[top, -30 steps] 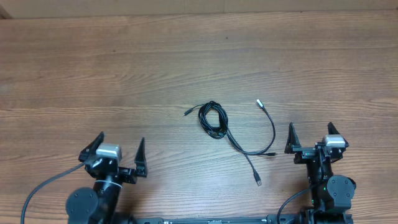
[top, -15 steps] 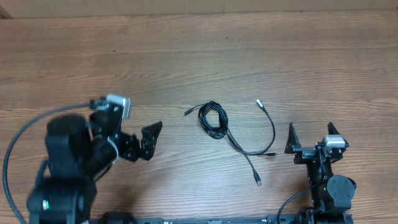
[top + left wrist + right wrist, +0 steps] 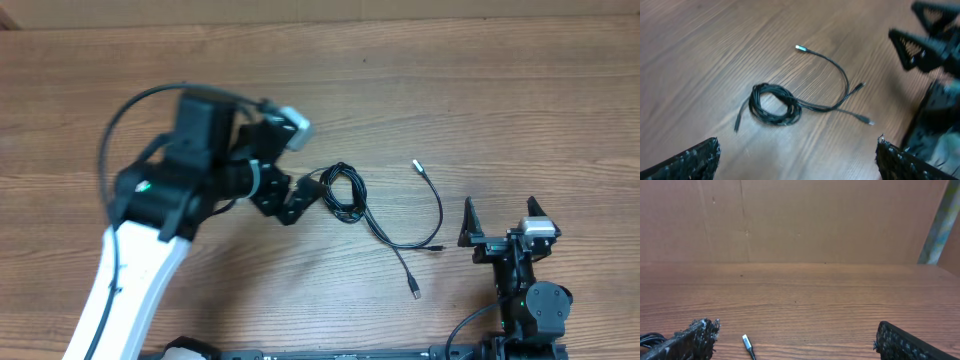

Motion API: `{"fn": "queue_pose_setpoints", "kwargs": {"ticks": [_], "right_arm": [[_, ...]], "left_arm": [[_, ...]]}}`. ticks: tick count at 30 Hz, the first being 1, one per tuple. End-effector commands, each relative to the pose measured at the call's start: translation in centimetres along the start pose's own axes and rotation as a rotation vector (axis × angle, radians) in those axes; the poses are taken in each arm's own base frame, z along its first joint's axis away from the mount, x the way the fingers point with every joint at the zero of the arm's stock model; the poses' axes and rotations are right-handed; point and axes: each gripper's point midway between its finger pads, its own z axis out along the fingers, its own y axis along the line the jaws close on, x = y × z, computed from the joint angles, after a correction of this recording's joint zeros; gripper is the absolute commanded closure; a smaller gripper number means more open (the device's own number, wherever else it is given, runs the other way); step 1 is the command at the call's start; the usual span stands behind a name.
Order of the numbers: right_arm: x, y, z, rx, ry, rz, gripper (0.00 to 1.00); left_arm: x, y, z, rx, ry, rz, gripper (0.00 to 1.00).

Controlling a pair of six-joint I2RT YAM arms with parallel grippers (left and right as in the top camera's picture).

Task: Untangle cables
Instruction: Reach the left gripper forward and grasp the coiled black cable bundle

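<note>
Overhead: cables (image 3: 342, 192) lie mid-bench (image 3: 420, 80), bunched into a small coil with loose runs trailing off toward 4 o'clock. One run arcs round to a silver plug (image 3: 418, 165) at 2 o'clock of the coil. Another run ends in a dark plug (image 3: 415, 291) at 5 o'clock, and a short tail sticks out at 10 o'clock. At the coil's 9 o'clock, just beside it, is the left gripper (image 3: 297, 200); can't tell from above if it touches.

Left wrist view: left gripper (image 3: 797, 145) wide open, fingers in the two bottom corners, holding nothing. The cables (image 3: 772, 102) are ahead at 12 o'clock, apart from both fingers.

Down at 4 o'clock of the bench, the right gripper (image 3: 500, 220) is wide open and empty, near the arc's lower end but not touching it.

Right wrist view: right gripper (image 3: 795, 335) fingers spread with bare bench between them. The silver plug (image 3: 746, 341) sits low at 7 o'clock.
</note>
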Motion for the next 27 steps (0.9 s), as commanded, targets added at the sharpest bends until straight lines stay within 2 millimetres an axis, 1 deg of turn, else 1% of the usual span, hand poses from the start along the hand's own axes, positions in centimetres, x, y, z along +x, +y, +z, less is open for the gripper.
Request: {"fn": "queue_pose_setpoints", "kwargs": {"ticks": [1,3,5,6,9,10,12,14,16,20,25,27], "right_arm": [[0.1,0.0,0.0,-0.001,-0.006,0.003,0.00],[0.1,0.0,0.0,-0.001,-0.006,0.002,0.00],[0.1,0.0,0.0,-0.001,-0.006,0.003,0.00],[0.1,0.0,0.0,-0.001,-0.006,0.002,0.00],[0.1,0.0,0.0,-0.001,-0.006,0.002,0.00],[0.1,0.0,0.0,-0.001,-0.006,0.002,0.00],[0.1,0.0,0.0,-0.001,-0.006,0.002,0.00],[0.1,0.0,0.0,-0.001,-0.006,0.002,0.00],[0.1,0.0,0.0,-0.001,-0.006,0.003,0.00],[0.1,0.0,0.0,-0.001,-0.007,0.002,0.00],[0.1,0.0,0.0,-0.001,-0.006,0.002,0.00],[0.1,0.0,0.0,-0.001,-0.006,0.002,0.00]], "left_arm": [[0.0,2.0,2.2,-0.062,0.065,0.152,0.00],[0.5,3.5,4.1,-0.081,0.111,0.136,0.00],[0.9,4.3,5.6,-0.077,0.138,0.125,0.00],[1.2,4.9,7.1,-0.071,0.158,0.116,0.00],[1.9,6.5,9.9,-0.076,0.195,0.104,0.00],[2.3,7.2,11.1,-0.074,0.208,0.099,0.00],[2.7,7.7,12.6,-0.068,0.222,0.092,0.00],[3.4,8.1,14.3,-0.047,0.243,0.083,0.09],[4.3,8.2,15.9,-0.026,0.267,0.075,0.12],[5.0,8.4,18.0,-0.013,0.283,0.079,0.19],[5.0,8.0,19.8,-0.002,0.280,0.102,0.41],[5.0,7.9,20.4,0.002,0.277,0.111,0.43]]}}
